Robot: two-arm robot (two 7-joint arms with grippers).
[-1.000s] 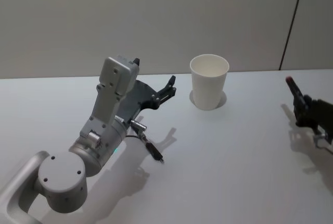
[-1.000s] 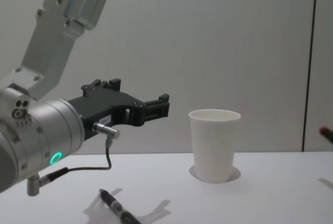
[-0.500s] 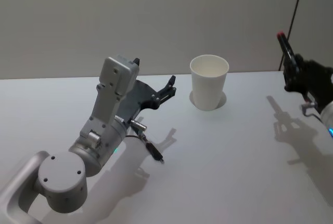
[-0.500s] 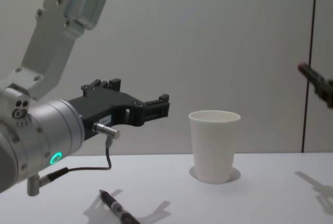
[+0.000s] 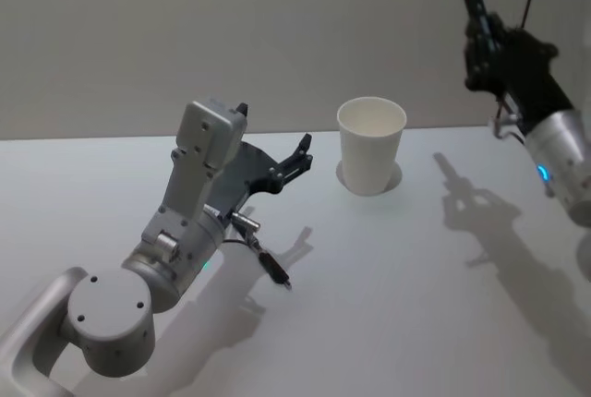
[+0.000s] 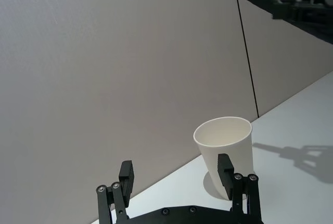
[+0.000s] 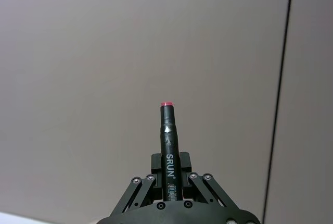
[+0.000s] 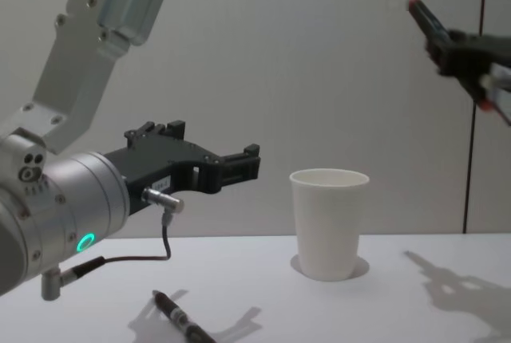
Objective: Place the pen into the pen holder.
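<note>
Head view: pen holder (image 5: 370, 146) stands on white table (image 5: 388, 323) before grey wall (image 5: 185, 28).

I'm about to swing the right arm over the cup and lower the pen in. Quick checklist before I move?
1. Grip: ok. The right gripper is shut on the pen, red end upward.
2. Target: ok. The pen holder stands upright, mouth open.
3. Alignment: not ok. The pen is held high, off to the right of the pen holder.
4. Clearance: ok. The left gripper is open, hovering apart on the holder's left.
5. Path: ok. The spare pen lies on the table, left of the holder.
</note>
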